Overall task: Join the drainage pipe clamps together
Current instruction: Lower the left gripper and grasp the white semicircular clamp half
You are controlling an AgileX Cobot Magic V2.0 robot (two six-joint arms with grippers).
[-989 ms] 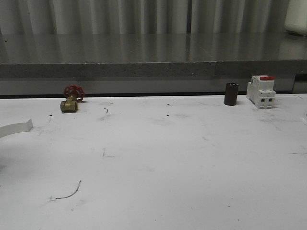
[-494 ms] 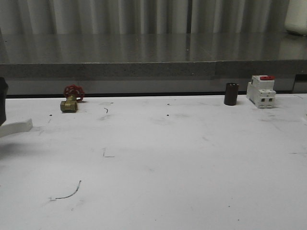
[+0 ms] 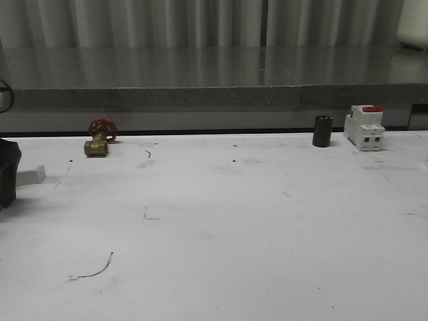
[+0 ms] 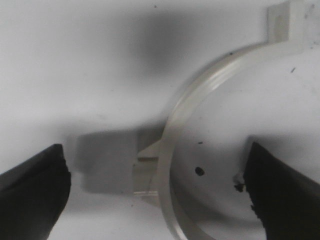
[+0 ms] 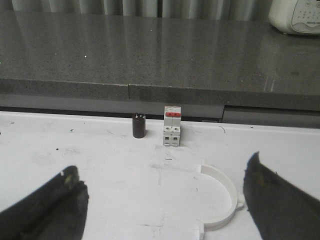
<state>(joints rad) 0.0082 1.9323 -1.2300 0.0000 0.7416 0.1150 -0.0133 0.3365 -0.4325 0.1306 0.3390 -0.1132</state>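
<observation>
Left wrist view: white half-ring clamp flat on the table, between the spread fingers of the left gripper, untouched. Right wrist view: second half-ring on the table between the parted right gripper fingers, breaker block and dark cylinder beyond.

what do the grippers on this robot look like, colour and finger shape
Both are dark. The left gripper has matte black fingers that taper to blunt tips; in the front view it is a black block with a thin dark cable above. The right gripper has similar black, wedge-shaped fingers.
</observation>
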